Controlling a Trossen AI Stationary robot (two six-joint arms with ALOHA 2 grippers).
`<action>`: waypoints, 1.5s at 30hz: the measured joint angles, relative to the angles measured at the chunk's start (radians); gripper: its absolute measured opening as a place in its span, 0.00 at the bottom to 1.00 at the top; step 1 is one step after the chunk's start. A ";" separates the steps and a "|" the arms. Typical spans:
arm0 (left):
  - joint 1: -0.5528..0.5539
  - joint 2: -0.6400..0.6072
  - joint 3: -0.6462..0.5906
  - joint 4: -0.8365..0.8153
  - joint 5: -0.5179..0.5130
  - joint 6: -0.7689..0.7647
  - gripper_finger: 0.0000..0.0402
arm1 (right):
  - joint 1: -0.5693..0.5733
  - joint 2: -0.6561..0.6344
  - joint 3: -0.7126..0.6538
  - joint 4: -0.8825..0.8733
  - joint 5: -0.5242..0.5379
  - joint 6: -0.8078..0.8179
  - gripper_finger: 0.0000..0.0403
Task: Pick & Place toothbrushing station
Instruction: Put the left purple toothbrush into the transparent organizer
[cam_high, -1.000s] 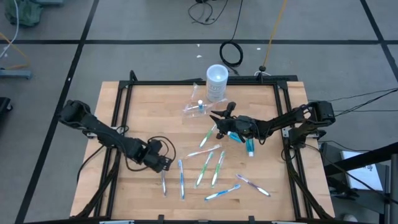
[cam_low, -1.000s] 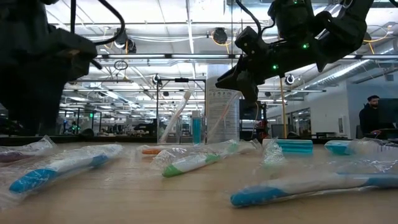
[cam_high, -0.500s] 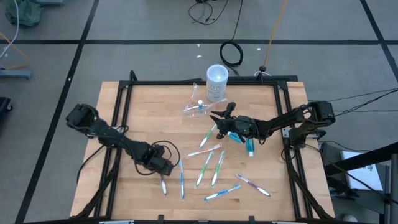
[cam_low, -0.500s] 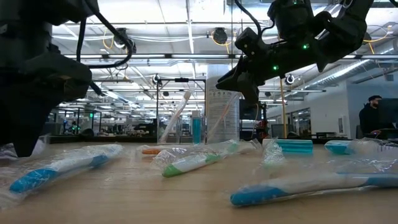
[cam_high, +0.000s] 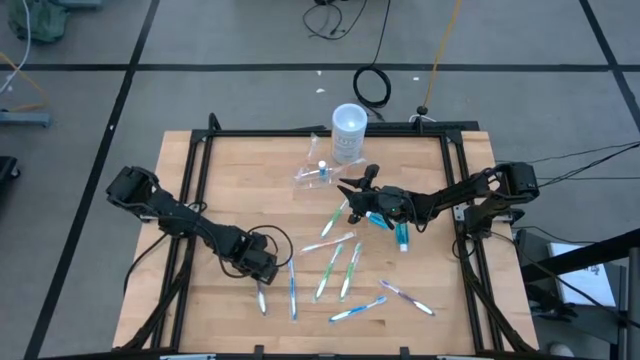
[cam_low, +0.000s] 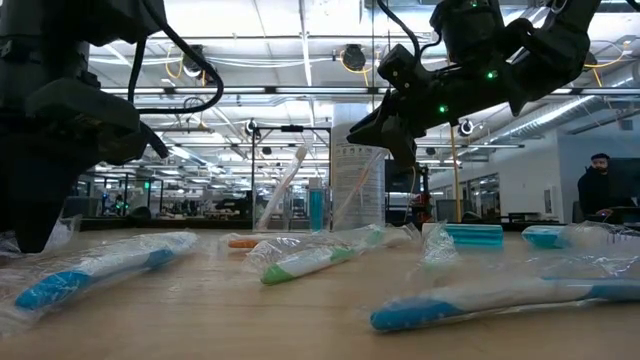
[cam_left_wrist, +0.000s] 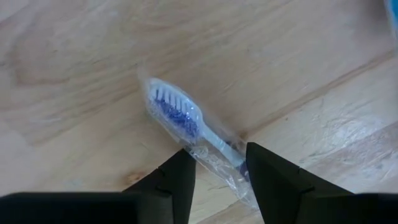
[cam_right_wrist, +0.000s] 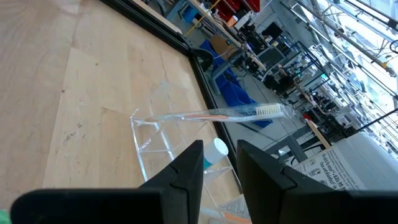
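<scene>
The toothbrushing station (cam_high: 312, 174), a small clear plastic holder, stands on the table's far middle with a toothbrush and a white-capped blue tube in it; it also shows in the right wrist view (cam_right_wrist: 149, 138) and the low view (cam_low: 300, 200). My right gripper (cam_high: 350, 188) hangs open above the table, just right of the station and apart from it (cam_right_wrist: 219, 155). My left gripper (cam_high: 262, 274) is low at the near left and open. Its fingers stand on either side of the neck of a wrapped blue-bristled toothbrush (cam_left_wrist: 175, 113) that lies flat on the wood.
The white translucent cup (cam_high: 348, 131) stands behind the station. Several wrapped toothbrushes (cam_high: 330, 268) lie over the table's near middle, and a teal tube (cam_high: 402, 236) lies under the right arm. Black frame rails (cam_high: 190, 200) run along the edges. A person (cam_low: 598, 185) is far behind.
My left gripper has gone down and a little toward the table's near edge, onto the wrapped toothbrush at the near left.
</scene>
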 joint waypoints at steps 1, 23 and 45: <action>0.000 0.000 0.000 0.000 -0.001 0.006 0.34 | 0.000 0.000 0.000 0.000 0.000 0.000 0.21; 0.030 -0.141 0.127 0.007 -0.515 0.356 0.04 | 0.000 0.000 0.000 0.000 0.000 0.000 0.21; 0.452 -0.227 0.163 0.593 -1.044 1.166 0.02 | 0.000 0.000 0.000 0.000 0.000 0.000 0.21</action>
